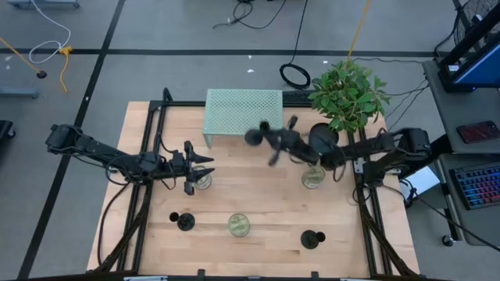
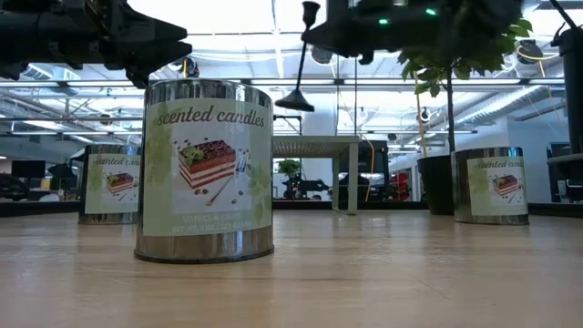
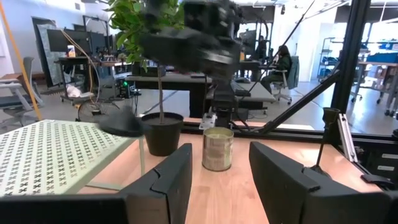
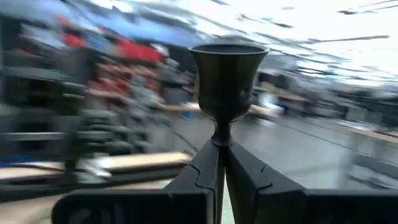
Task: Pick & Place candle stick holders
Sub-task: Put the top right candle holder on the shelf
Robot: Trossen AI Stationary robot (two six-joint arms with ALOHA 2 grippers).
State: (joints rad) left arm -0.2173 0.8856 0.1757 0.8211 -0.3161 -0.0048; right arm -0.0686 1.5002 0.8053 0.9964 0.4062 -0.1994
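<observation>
My right gripper is shut on one black candle stick holder and has it in the air over the table's middle, near the green perforated stand. Its cup top shows above the fingertips in the right wrist view, and its round base is at the lower end. Two more black holders stand on their round bases near the front edge, one left and one right. My left gripper is open and empty beside a candle jar. My right gripper pinches the holder's thin stem just under the cup between its two fingertips. The fingers lie across the stem. The holder is lifted clear of the table and tilted, cup up and base down.
Three scented-candle jars stand on the table: left, front middle and right. A black plant pot with a leafy plant stands at the back right, close to my right arm. The green stand sits at the back middle.
</observation>
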